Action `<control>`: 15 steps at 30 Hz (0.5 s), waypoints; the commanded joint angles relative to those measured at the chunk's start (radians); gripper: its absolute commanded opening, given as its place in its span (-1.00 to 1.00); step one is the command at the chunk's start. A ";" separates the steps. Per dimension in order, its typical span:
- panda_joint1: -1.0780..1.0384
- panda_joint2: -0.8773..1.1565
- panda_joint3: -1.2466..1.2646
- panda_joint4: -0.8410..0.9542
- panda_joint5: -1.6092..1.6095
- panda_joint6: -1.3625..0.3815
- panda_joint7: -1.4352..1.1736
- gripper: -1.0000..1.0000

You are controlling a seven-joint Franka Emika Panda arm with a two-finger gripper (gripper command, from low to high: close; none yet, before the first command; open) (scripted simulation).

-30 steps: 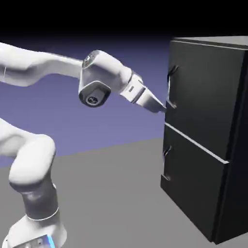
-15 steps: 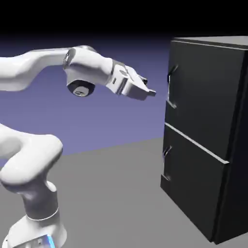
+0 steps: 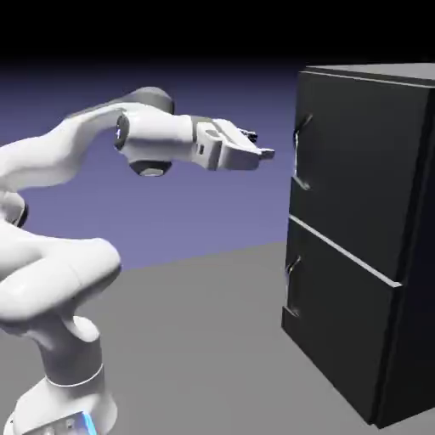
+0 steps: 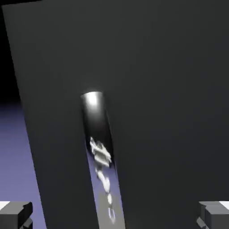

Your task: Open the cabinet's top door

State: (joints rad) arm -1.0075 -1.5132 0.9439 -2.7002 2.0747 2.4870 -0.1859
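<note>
The top door's handle runs upright, tilted slightly in the hand view, shiny, mirror-like; the door looks flat, black, apparently closed. The claw stands wide apart.

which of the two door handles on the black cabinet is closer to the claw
The upper handle, on the top door above the light seam. It is level with the claw; the lower handle sits well below.

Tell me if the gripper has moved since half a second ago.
Yes, slightly: in the exterior view the gripper sits a little higher against the top door's handle, still short of it.
</note>
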 commanded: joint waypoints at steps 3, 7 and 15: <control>-0.064 -0.059 0.059 0.007 0.131 -0.035 -0.058 0.00; -0.150 -0.138 0.139 0.016 0.305 -0.081 -0.136 0.00; -0.325 -0.124 0.204 0.151 0.431 -0.108 -0.176 0.00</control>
State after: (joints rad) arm -1.3322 -1.6376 1.1480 -2.5489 2.5058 2.3788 -0.3618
